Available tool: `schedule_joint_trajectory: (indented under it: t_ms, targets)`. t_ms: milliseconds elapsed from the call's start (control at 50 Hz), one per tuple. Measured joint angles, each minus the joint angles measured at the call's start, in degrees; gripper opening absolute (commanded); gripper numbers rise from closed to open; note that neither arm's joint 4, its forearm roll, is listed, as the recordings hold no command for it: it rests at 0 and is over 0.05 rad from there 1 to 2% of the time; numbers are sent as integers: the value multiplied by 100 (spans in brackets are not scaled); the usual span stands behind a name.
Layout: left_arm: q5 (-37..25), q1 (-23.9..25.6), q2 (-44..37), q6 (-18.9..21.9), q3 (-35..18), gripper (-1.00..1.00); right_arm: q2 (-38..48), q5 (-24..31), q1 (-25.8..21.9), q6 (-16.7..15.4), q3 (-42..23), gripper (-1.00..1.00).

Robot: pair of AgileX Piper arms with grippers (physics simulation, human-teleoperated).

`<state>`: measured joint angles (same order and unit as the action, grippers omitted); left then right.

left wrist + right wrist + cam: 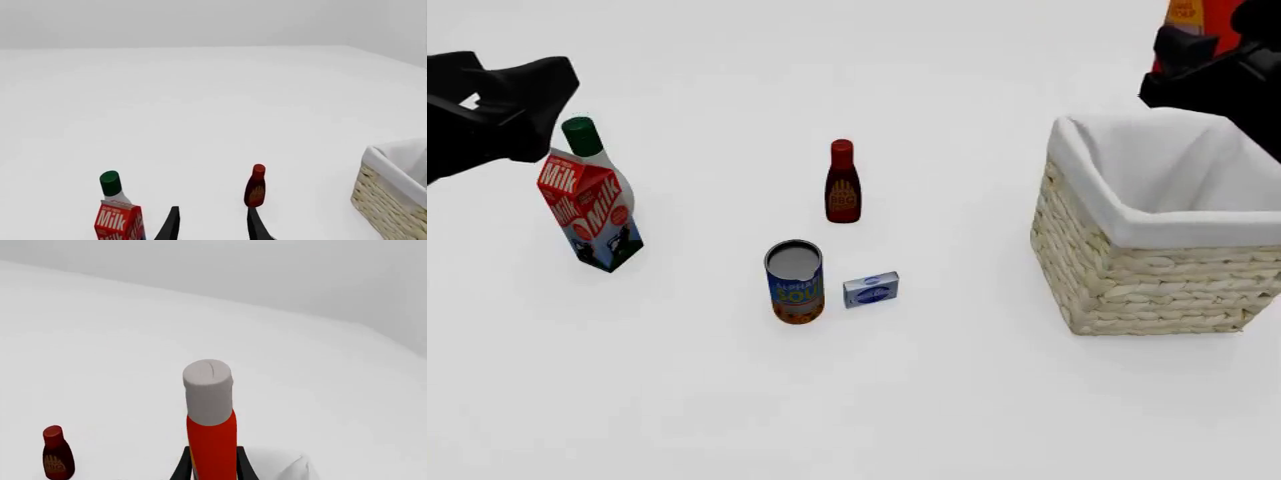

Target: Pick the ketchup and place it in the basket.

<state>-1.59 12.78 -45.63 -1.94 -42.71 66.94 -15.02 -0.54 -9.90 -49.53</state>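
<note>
The ketchup (pixel 211 410), a bright red bottle with a grey-white cap, is held upright between the fingers of my right gripper (pixel 213 469). In the front view the ketchup (pixel 1198 20) shows at the top right, partly cut off by the frame edge. There my right gripper (pixel 1212 72) hangs above the far rim of the basket (pixel 1148 270), a pale wicker square with white lining. My left gripper (pixel 213 227) is open and holds nothing. It hovers at the far left (pixel 514 95), near the milk carton.
A maroon bottle with a red cap (pixel 842 182) stands mid-table. A red milk carton (pixel 590 215) and a green-capped bottle (pixel 583 135) stand at the left. A tin can (pixel 794 282) and a small blue box (pixel 870 290) sit nearer the front.
</note>
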Motion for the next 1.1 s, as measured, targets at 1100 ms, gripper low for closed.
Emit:
schedule_joint_trajectory:
  t_ms: [1100]
  targets:
    - [154,33,-108,-23,36,100,754,-595,1152,473,560,-100]
